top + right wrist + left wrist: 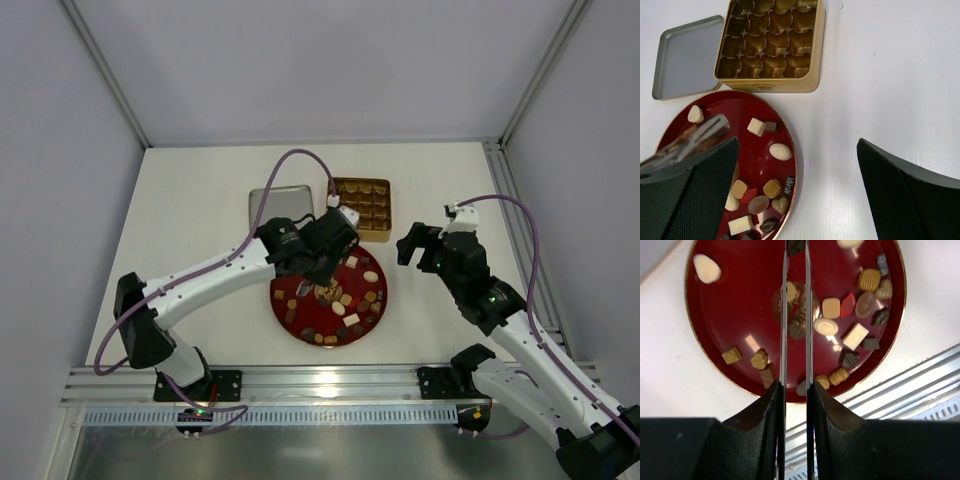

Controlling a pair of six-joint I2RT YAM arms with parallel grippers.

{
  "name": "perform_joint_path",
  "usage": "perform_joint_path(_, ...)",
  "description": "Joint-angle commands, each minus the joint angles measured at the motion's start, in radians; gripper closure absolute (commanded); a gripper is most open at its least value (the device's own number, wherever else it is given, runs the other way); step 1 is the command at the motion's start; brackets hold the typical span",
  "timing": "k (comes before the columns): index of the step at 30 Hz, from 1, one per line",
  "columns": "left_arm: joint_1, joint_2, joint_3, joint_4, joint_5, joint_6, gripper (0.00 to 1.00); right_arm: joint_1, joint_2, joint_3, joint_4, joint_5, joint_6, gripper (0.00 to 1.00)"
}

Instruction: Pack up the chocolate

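Chocolate, judged light, rigid, smooth and easily marred, lies loose on the plate beside the tin and suits a gentle pinch across opposite sides; left gripper jaws stand nearly together, grip undeterminable, right gripper jaws wide apart.

It was a robot lab cell: a white worktop boxed by plain grey panels on metal posts, the left arm and right arm bolted to an aluminium rail along its near edge.

Left gripper tips cropped; tin top cropped.
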Motion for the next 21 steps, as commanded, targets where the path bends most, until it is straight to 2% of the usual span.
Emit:
perform_joint_path(1,0.07,-0.02,0.115,0.01,-0.012,0.05,0.82,0.001,-0.013,0.023,0.009,0.025,-0.009,0.0)
perform_joint_path(7,0.19,0.082,0.291,0.036,0.014,0.099,0.82,0.001,-0.01,0.037,0.0,0.022,-0.011,0.0)
perform_joint_path(14,0.308,0.281,0.523,0.045,0.031,0.175,0.83,0.001,-0.017,0.066,-0.039,0.036,-0.02,0.0)
perform_joint_path(18,0.334,0.378,0.646,0.056,0.04,0.205,0.82,0.0,-0.028,0.08,-0.062,0.037,-0.02,0.0)
perform_joint_path(21,0.348,0.439,0.681,0.074,0.048,0.215,0.82,0.001,-0.04,0.087,-0.074,0.045,-0.022,0.0)
